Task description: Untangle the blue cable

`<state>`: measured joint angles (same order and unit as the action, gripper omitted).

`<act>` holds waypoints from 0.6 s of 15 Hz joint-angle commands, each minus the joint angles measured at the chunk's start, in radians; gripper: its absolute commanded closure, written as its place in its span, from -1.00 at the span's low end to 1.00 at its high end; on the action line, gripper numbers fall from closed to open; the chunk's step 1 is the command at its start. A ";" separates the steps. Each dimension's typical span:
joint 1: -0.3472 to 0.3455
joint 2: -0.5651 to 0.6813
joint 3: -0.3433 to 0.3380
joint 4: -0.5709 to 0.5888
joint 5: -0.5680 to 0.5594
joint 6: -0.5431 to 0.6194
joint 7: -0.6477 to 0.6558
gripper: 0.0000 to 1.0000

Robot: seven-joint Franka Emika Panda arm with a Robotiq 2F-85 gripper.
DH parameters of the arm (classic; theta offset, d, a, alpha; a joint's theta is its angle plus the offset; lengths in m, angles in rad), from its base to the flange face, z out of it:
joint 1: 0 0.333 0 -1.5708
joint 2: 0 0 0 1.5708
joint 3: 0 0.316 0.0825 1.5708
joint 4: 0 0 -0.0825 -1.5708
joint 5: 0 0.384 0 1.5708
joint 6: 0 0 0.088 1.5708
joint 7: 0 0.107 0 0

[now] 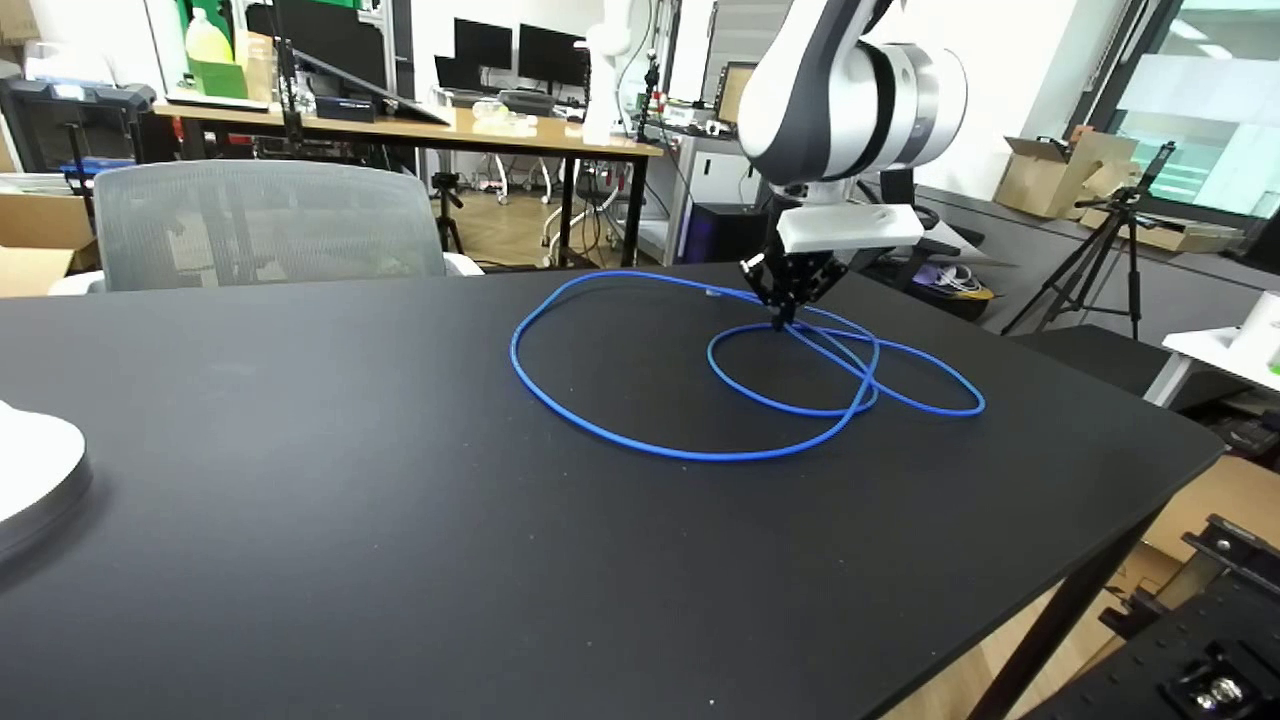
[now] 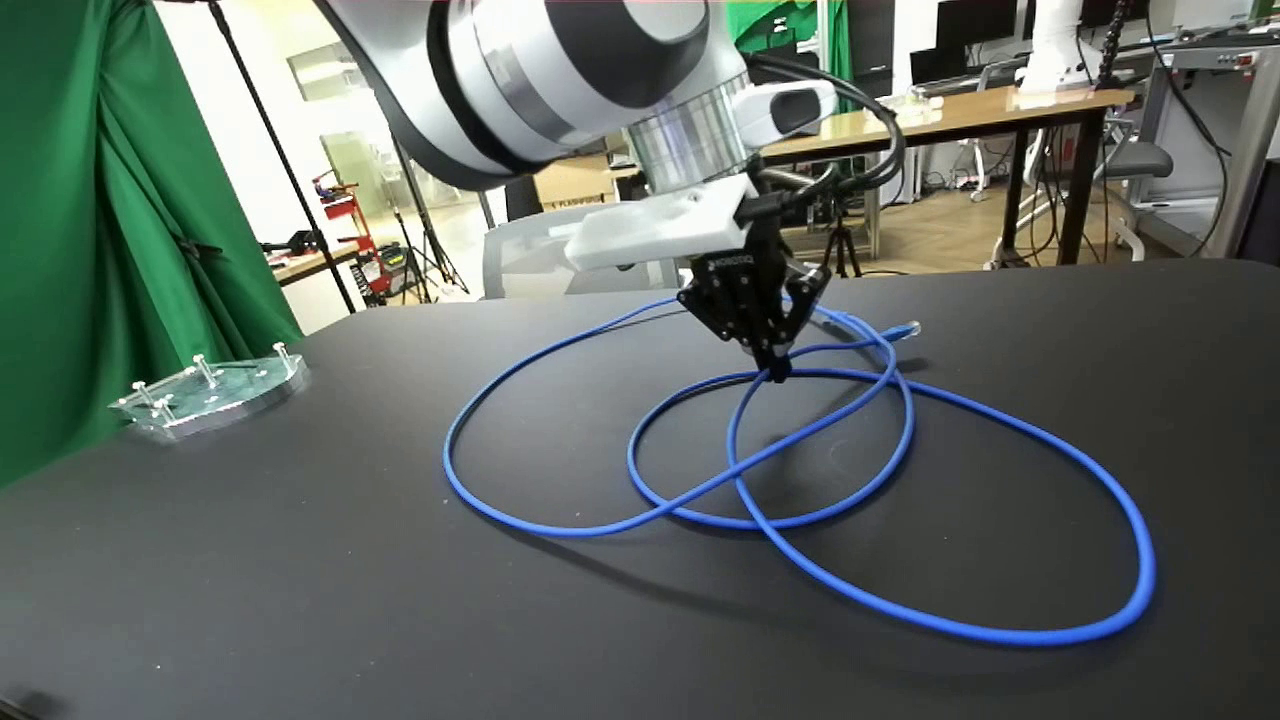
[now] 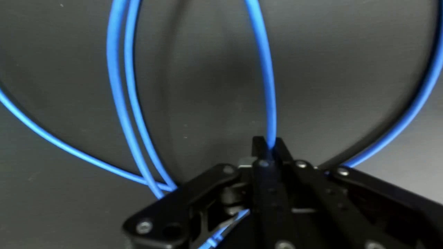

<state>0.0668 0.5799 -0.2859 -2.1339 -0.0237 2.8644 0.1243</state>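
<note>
The blue cable (image 1: pixel 690 456) lies in large overlapping loops on the black table, and it also shows in an exterior view (image 2: pixel 1040 637). Its strands cross several times near the gripper. A pale connector (image 2: pixel 912 329) is at one end, just beyond the crossings. My gripper (image 1: pixel 782 322) points down at the far part of the loops, and it also shows in an exterior view (image 2: pixel 775 372). In the wrist view the fingertips (image 3: pixel 270 147) are closed around one strand of the cable (image 3: pixel 271 93). Other strands pass on both sides, and the fingers hide part of them.
The black table (image 1: pixel 400 560) has its edge to the right in an exterior view. A clear plate with upright bolts (image 2: pixel 215 390) stands on the table. A white rounded object (image 1: pixel 35 465) sits at the left border. A grey mesh chair (image 1: pixel 270 225) stands behind the table.
</note>
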 commanded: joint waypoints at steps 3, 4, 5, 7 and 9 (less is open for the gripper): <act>-0.164 -0.084 0.225 -0.015 -0.011 -0.097 -0.281 0.97; -0.184 -0.088 0.252 -0.017 -0.011 -0.122 -0.331 0.97; -0.201 -0.092 0.276 -0.017 -0.012 -0.150 -0.381 0.97; -0.223 -0.101 0.300 -0.014 -0.027 -0.223 -0.474 0.97; -0.216 -0.116 0.283 -0.002 -0.072 -0.330 -0.533 0.97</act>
<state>-0.1306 0.5080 -0.0063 -2.1350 -0.0352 2.6599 -0.3301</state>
